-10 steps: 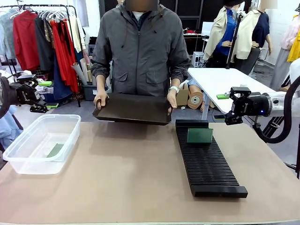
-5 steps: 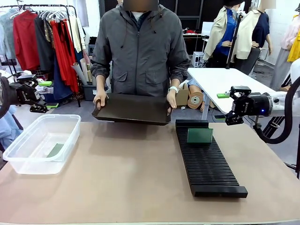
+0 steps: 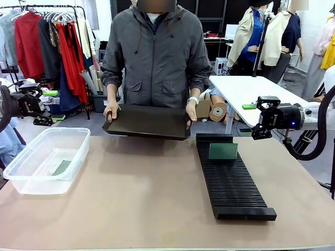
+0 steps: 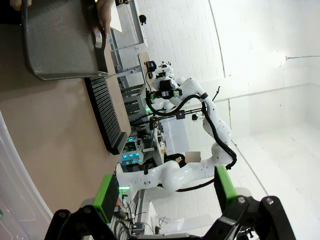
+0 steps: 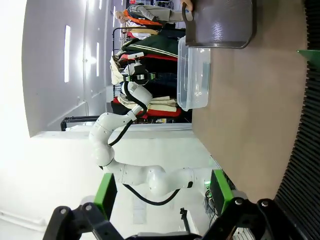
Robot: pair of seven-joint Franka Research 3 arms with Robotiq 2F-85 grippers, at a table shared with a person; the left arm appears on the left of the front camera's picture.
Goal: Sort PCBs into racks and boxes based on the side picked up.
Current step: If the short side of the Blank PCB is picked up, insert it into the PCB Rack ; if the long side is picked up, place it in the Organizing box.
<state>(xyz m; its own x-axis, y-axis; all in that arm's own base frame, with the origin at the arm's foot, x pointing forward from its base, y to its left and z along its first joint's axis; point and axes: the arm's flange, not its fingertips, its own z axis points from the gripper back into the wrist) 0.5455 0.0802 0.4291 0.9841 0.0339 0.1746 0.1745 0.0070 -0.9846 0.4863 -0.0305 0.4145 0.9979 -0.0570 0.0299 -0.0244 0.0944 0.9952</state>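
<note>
One PCB (image 3: pixel 223 151) stands upright in a slot near the far end of the black rack (image 3: pixel 230 180). Another PCB (image 3: pixel 62 167) lies flat in the clear box (image 3: pixel 31 157) at the table's left. My left gripper (image 3: pixel 41 104) hangs open off the table's left side, beyond the box, with nothing between its green pads (image 4: pixel 107 192). My right gripper (image 3: pixel 259 118) hovers open to the right of the rack's far end, also holding nothing. The right wrist view takes in the rack (image 5: pixel 305 165), the box (image 5: pixel 195 75) and a PCB edge (image 5: pixel 311 52).
A person at the far side holds a black shallow tray (image 3: pixel 148 121) in both hands just above the table's far edge. The brown tabletop (image 3: pixel 141 193) lies bare between box and rack. A white table (image 3: pixel 246 89) stands behind on the right.
</note>
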